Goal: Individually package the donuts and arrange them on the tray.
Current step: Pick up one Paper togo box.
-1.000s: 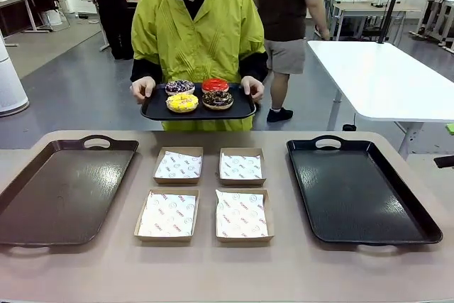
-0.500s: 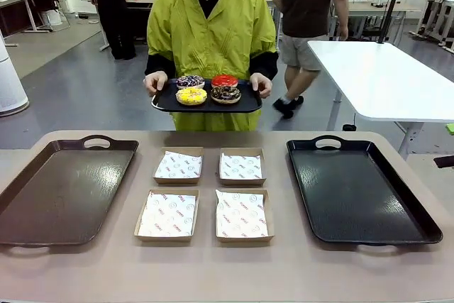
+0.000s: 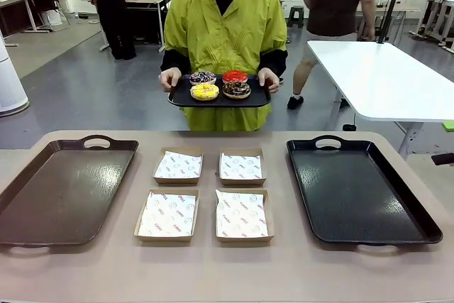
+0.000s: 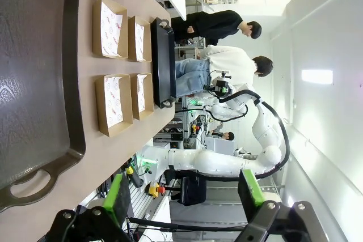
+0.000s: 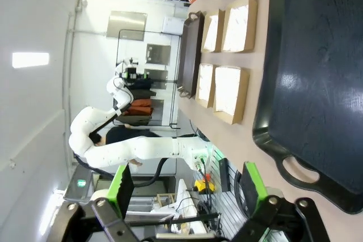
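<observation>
Off the table's [image 3: 227,271] near edge, the left gripper [image 4: 184,192] and right gripper [image 5: 187,182] hung with fingers apart, empty. Two large trays lay on the tan top, brown tray [image 3: 64,189] at the left edge and black tray [image 3: 358,193] at the right, with four paper-lined boxes [image 3: 168,215] between. Beyond the far edge, over grey floor, a person [image 3: 223,26] held a small tray [image 3: 183,97] carrying four donuts [image 3: 204,91].

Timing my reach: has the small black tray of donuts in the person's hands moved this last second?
Yes. The small black tray shifted to the robot's right, nearer the white rectangular table behind.
</observation>
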Controlling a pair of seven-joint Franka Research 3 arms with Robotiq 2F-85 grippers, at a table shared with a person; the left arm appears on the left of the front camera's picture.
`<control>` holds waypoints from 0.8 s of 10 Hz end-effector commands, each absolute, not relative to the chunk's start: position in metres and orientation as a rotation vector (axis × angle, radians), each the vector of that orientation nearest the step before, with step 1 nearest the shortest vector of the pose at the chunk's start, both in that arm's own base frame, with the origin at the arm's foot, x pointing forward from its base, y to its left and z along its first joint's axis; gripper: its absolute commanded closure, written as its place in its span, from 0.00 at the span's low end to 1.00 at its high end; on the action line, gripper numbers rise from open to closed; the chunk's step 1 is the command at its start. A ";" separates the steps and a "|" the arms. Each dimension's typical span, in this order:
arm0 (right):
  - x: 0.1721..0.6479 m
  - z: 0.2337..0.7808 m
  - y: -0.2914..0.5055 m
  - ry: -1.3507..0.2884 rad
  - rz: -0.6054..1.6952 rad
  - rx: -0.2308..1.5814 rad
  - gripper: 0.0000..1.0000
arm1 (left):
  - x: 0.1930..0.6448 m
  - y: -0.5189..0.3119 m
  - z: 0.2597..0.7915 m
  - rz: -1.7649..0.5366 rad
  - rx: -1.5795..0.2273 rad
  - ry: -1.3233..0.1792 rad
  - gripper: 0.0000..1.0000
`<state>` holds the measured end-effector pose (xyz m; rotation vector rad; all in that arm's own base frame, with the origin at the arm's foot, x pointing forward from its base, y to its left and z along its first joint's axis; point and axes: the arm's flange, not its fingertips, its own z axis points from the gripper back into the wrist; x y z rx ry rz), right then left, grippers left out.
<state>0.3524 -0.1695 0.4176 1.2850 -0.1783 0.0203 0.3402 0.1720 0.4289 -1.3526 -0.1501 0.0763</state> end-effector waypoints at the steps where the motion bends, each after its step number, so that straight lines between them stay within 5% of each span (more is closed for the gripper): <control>1: 0.381 0.455 -0.119 -0.108 -0.013 1.163 0.00 | 0.338 0.172 0.431 0.077 -1.362 -0.151 0.00; 4: 0.415 0.495 0.004 0.058 -0.019 0.849 0.00 | 0.338 0.172 0.431 0.077 -1.362 -0.151 0.00; 8: 0.417 0.474 0.158 0.070 0.009 0.397 0.00 | 0.338 0.172 0.431 0.077 -1.362 -0.151 0.00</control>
